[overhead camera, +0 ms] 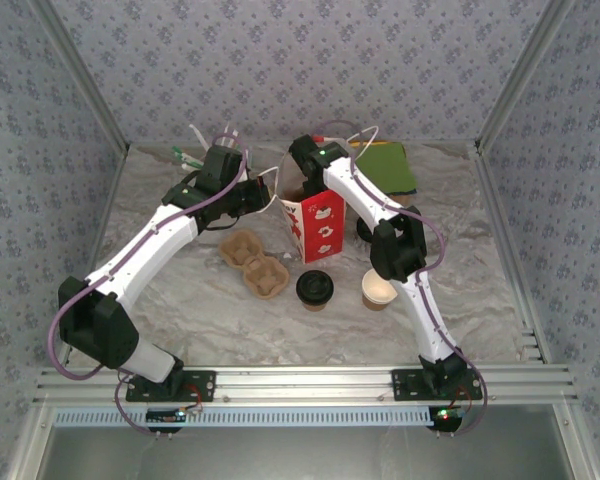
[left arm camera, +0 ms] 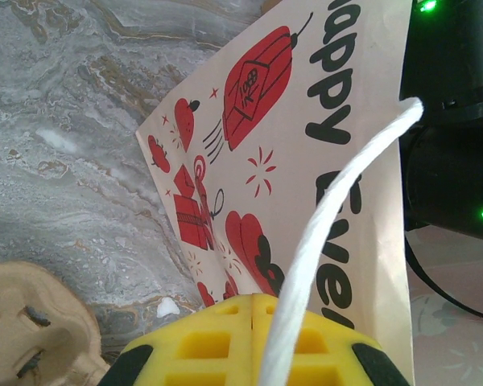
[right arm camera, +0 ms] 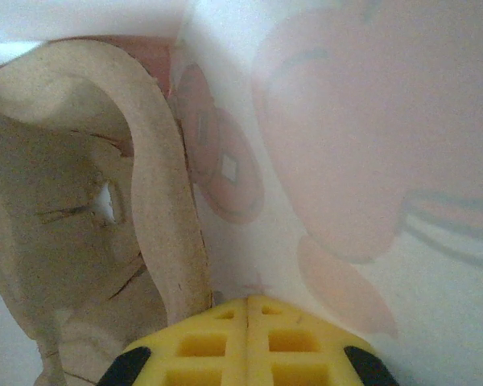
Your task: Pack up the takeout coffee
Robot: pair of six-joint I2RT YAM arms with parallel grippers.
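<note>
The takeout coffee [overhead camera: 314, 288], a brown cup with a black lid, stands upright on the table in front of the paper bag [overhead camera: 318, 226]. My left gripper [left arm camera: 252, 297] is shut at the bag's left rim. The bag's white rope handle [left arm camera: 338, 201] lies across its right finger, outside the closed seam. My right gripper [right arm camera: 248, 299] is shut and reaches down inside the bag, against the inner wall [right arm camera: 346, 161]. Beside it stands a cardboard cup carrier [right arm camera: 88, 201]. Both grippers are well behind the coffee.
A lidless brown cup [overhead camera: 378, 290] stands right of the coffee, close to the right arm's forearm. A second cardboard carrier [overhead camera: 252, 262] lies on the table left of the bag. A green cloth [overhead camera: 388, 166] and some straws [overhead camera: 192, 152] lie at the back.
</note>
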